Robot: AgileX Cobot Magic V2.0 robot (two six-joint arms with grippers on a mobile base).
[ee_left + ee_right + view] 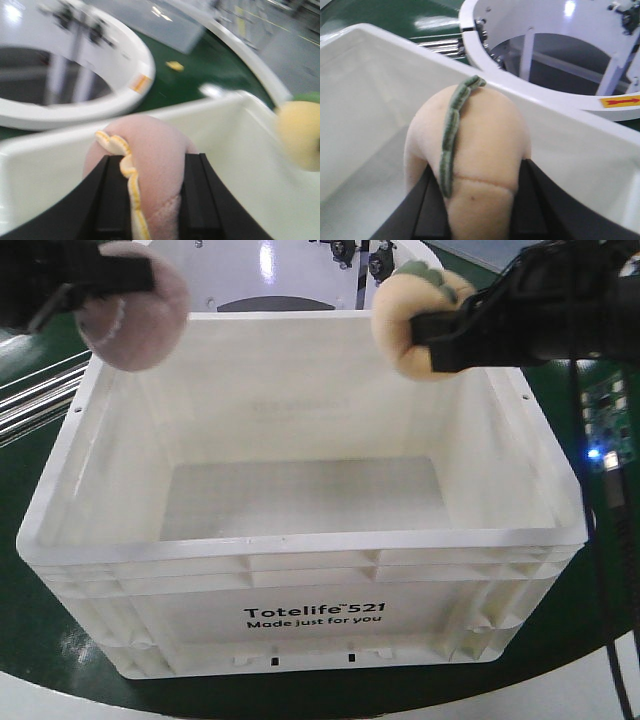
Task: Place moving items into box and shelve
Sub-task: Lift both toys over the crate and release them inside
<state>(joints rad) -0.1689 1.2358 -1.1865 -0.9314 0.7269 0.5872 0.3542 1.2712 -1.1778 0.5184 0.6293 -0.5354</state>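
White ribbed plastic tote (300, 542), printed "Totelife 521 Made just for you", left gripper (150, 200) clenched on fuzzy pink plush (135, 315) over far-left rim, right gripper (477, 205) clenched on rounded yellow plush (410, 325) over far-right rim

One large white rectangular plastic tote (300, 575) is present, printed "Totelife 521" on its near wall. Two soft plush toys hang above the tote's far rim: one brownish-pink potato-shaped plush toy (135, 325) over its far left corner and one pale yellow rounded plush toy (400, 320), bearing a single green leaf strip (451, 125), over its far right corner. There are two black grippers, one per toy: the left gripper (150, 200) clamps the pink toy, the right gripper (475, 210) the yellow. Behind the tote stands one white ring-shaped frame (290, 275). Right of the tote sits one green circuit board (605, 420) with one blue light (597, 454). Beyond the tote lies one small yellow scrap (174, 65).
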